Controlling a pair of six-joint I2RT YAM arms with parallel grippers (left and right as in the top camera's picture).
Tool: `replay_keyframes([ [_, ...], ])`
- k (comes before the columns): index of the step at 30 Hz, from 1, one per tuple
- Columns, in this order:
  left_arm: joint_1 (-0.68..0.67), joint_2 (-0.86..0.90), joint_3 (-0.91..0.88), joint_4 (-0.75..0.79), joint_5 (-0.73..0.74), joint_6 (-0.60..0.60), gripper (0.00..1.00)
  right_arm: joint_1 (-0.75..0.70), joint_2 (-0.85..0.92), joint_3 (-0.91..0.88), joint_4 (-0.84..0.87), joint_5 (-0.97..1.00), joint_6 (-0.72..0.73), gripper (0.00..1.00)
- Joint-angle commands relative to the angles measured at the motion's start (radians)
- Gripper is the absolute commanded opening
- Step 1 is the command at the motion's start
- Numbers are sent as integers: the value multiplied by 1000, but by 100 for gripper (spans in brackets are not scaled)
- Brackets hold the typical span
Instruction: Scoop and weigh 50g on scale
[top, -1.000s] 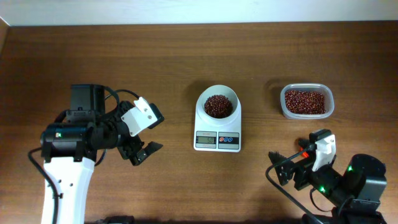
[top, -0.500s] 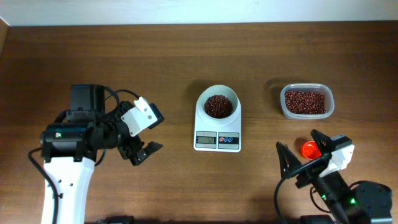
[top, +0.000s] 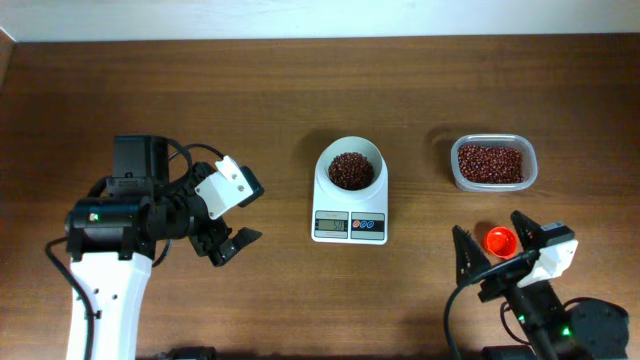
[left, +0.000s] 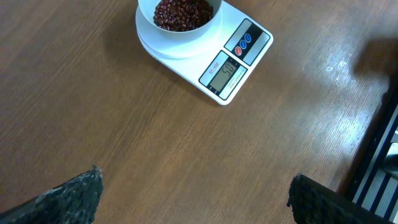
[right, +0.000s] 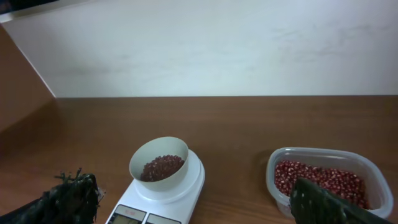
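Overhead, the scale (top: 349, 203) lies between the left gripper (top: 250, 213) and right gripper (top: 491, 252); both gape wide, holding nothing.

Even, bright light; soft shadows; sharp, some glare on the worktop.

Brown wood-grain worktop (top: 300, 90) fills my overhead view. Clear rectangular plastic tub (top: 493, 138) sits upright at right, lidless, with rounded corners. Small round orange-red object (top: 498, 240) lies nearer the front edge, on my side of the tub and apart from it; I can't tell what it is. Plain white wall (right: 217, 50) runs behind the worktop's far edge.
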Motion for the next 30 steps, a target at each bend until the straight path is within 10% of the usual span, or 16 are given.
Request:
replay_keyframes([
  [1, 2, -6, 8, -1, 21, -10, 99, -34, -57, -7, -30, 34, -12, 99],
  [13, 2, -6, 8, -1, 21, -10, 99, -101, -184, -72, -39, 29, -18, 99],
  [30, 2, -6, 8, -1, 21, -10, 99, -61, -185, -344, 371, 34, -18, 99],
])
